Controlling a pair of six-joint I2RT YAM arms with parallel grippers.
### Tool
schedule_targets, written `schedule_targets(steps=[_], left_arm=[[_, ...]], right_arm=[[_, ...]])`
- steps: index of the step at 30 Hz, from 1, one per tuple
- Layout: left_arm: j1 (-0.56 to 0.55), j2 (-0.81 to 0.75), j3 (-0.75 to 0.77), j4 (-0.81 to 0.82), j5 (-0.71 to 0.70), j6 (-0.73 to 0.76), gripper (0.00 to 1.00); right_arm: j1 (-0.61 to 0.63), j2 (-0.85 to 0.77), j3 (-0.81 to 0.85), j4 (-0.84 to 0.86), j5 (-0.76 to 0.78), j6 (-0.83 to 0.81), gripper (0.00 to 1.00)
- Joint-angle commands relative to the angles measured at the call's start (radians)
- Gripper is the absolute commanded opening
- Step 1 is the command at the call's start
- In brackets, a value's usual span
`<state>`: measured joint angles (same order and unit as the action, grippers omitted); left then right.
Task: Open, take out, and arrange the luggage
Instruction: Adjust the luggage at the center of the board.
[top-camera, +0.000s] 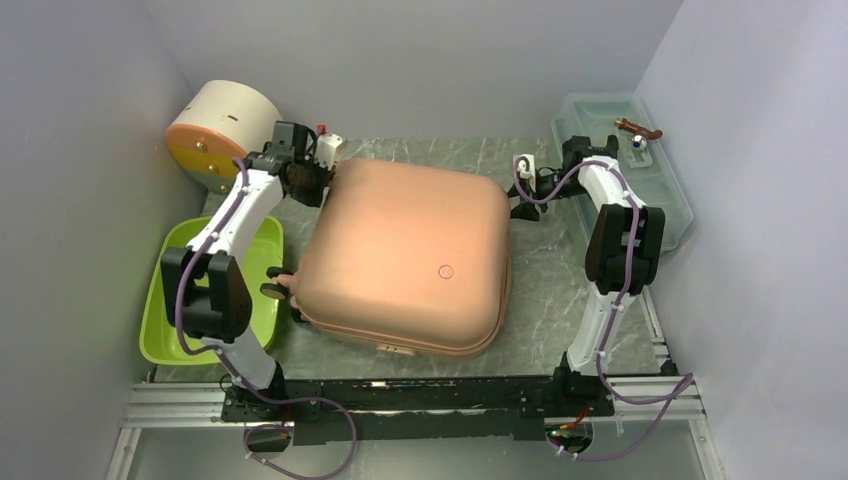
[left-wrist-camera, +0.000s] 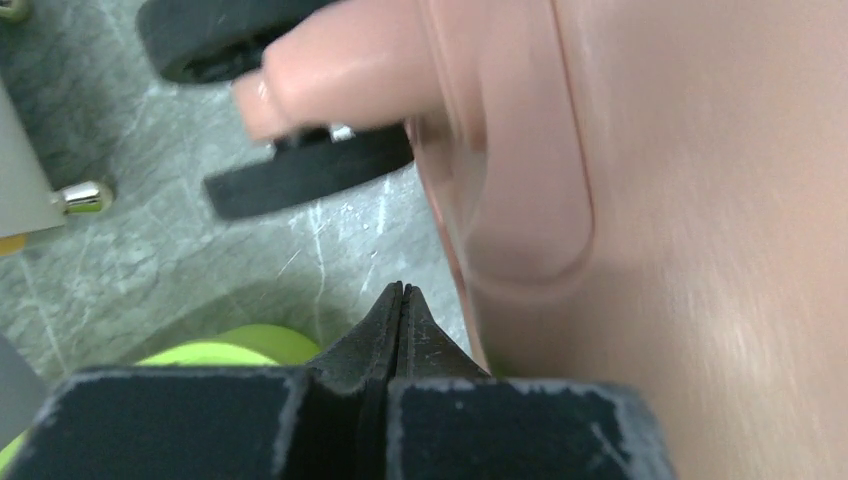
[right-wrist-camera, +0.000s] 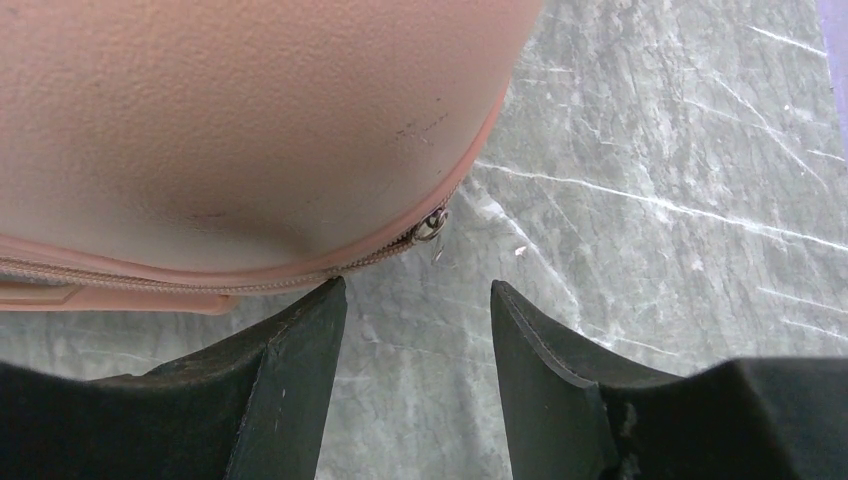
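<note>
Top external view: the large salmon-pink hard-shell suitcase (top-camera: 405, 255) lies closed, dead centre. At its wheeled corner, the left gripper (left-wrist-camera: 402, 298) has its jaws pressed together. The right gripper (right-wrist-camera: 418, 292) is nearer with jaws apart, and the small metal zipper pull (right-wrist-camera: 431, 225) is just ahead of them.

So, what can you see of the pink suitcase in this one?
The luggage is a salmon-pink hard shell with rounded corners and a lightly grained surface, lying flat on the grey table. Its zipper follows the seam, with the pull at a corner. Dark wheels show on its left side.
</note>
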<state>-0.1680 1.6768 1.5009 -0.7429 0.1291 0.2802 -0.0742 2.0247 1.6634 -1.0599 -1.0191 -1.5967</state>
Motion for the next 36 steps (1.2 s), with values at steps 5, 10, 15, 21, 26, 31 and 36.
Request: schedule_targets(steps=[5, 10, 15, 21, 26, 31, 36], left_arm=[[-0.067, 0.272, 0.207, 0.120, -0.058, -0.057, 0.00], [-0.097, 0.466, 0.455, 0.097, -0.080, -0.059, 0.00], [-0.127, 0.619, 0.698, 0.056, -0.064, -0.035, 0.00], [-0.178, 0.708, 0.804, 0.026, -0.013, -0.008, 0.00], [-0.191, 0.694, 0.787, 0.009, 0.067, 0.010, 0.00], [-0.189, 0.612, 0.710, -0.008, 0.090, 0.024, 0.00], [-0.181, 0.544, 0.640, -0.035, 0.087, 0.026, 0.00]], right_arm=[[-0.026, -0.040, 0.068, -0.059, -0.028, -0.002, 0.58], [-0.068, -0.040, 0.098, -0.179, 0.024, -0.105, 0.58], [-0.072, -0.057, 0.037, -0.253, 0.054, -0.190, 0.58], [-0.081, -0.169, -0.117, -0.026, 0.078, -0.044, 0.58], [-0.100, -0.173, -0.135, -0.045, 0.055, -0.071, 0.61], [-0.131, -0.134, -0.111, -0.112, 0.012, -0.137, 0.66], [-0.133, -0.026, -0.017, -0.215, -0.049, -0.239, 0.66]])
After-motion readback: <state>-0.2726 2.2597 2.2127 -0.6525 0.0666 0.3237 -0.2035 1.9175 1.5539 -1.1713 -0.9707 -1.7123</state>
